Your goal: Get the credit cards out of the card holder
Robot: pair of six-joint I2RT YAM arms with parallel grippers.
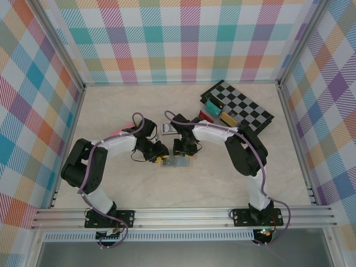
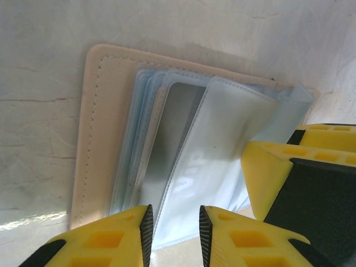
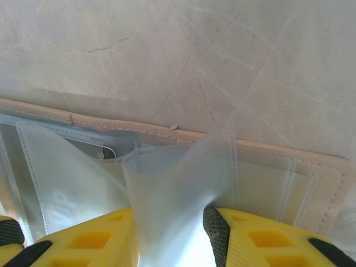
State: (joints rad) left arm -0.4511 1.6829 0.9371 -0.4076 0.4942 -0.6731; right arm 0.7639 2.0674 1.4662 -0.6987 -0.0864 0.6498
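Tan stitched card holder [image 2: 94,139] open on pale bench [image 2: 39,67], glossy clear sleeves [image 2: 222,144] fanned, left end effector [image 2: 175,217] released, right end effector [image 3: 169,217] closing on one sleeve [image 3: 172,178]

Left arm [image 1: 92,167] and right arm [image 1: 247,153] both reach inward from their bases. Elbows bow outward, wrists are bent down, and the two meet at mid-table. Left gripper [image 2: 173,217] points downward, jaws a little apart, with a narrow gap showing between the yellow fingers. Right gripper [image 3: 169,217] sits just beside it, jaws closing on a clear sleeve [image 3: 161,178] of the card holder [image 3: 278,167].
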